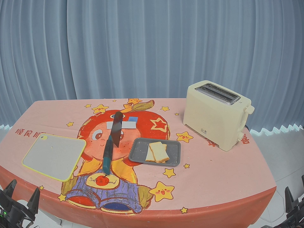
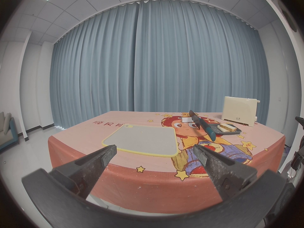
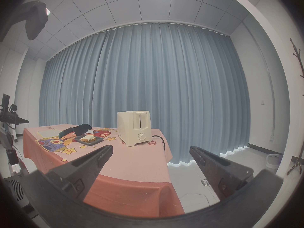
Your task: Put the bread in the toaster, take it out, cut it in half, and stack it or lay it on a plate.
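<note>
Two slices of bread (image 1: 158,152) lie overlapping on a grey rectangular plate (image 1: 172,147) at the table's middle. The cream two-slot toaster (image 1: 217,113) stands at the back right with both slots bare. A knife (image 1: 110,143) with a teal handle and dark blade lies left of the plate, its blade raised. A grey cutting board (image 1: 53,155) with a yellow rim lies at the front left. My left gripper (image 2: 154,149) hangs open just off and above the table's front left edge, facing the cutting board (image 2: 144,139). My right gripper (image 3: 150,149) is open off the table's right end, facing the toaster (image 3: 134,128).
A pink cartoon cloth covers the table (image 1: 215,181). Small white and blue blocks (image 1: 126,124) lie behind the knife blade. The toaster's cord (image 3: 160,139) runs off the table's right end. A blue curtain hangs behind.
</note>
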